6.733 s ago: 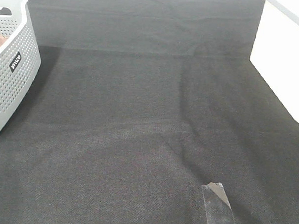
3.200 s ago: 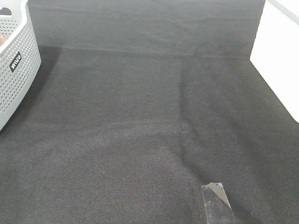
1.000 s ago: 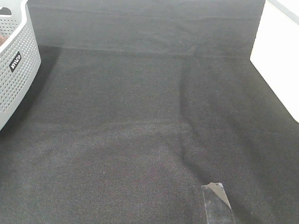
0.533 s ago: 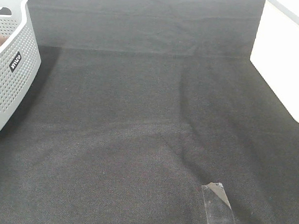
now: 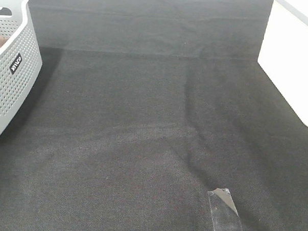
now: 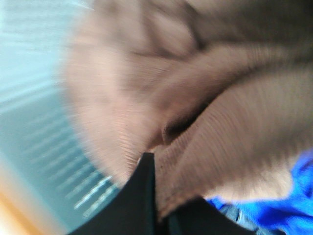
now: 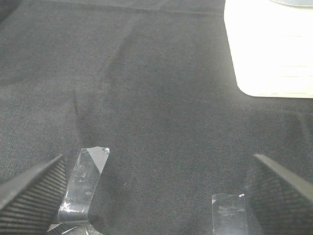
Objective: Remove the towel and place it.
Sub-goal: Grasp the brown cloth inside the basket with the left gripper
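Where basket (image 5: 12, 89) sits left, towel (image 6: 220, 122) inside — bunched

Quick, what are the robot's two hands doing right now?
Left gripper: cannot tell; blurred, right against the towel.
Right gripper: open, holding nothing.

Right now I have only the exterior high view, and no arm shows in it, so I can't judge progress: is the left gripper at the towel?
Observer: Yes. In the left wrist view the brown towel fills most of the blurred picture, right against the left gripper.
Operator: Is it shut on the towel?
Observer: Can't tell; only dark gripper parts show at the towel's edge.
Operator: And the right gripper?
Observer: The right gripper is open, hanging over the black cloth near a clear tape strip.
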Motion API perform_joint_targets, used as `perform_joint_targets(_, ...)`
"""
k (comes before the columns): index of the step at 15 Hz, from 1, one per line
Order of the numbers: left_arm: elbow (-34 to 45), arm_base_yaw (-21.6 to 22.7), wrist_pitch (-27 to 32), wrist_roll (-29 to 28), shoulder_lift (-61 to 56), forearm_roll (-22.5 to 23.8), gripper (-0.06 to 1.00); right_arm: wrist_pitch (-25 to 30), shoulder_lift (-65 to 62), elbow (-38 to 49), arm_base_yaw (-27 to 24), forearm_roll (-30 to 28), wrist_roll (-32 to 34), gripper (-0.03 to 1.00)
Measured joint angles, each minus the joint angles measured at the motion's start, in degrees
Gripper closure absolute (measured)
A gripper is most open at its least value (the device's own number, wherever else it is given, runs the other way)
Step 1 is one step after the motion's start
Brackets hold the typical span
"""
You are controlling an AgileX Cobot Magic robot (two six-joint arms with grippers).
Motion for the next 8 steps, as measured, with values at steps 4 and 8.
perform_joint_targets(4, -0.11, -3.84, 0.11, -7.96, -13.52, -1.72, 0.94, 0.0, 0.0, 0.0, 0.0, 0.0, 0.0, 0.03)
perform_joint_targets(8, -0.11, -10.26, 1.78, -13.46, -22.17, -3.21, 0.94, 0.0, 0.0, 0.0, 0.0, 0.0, 0.0, 0.03)
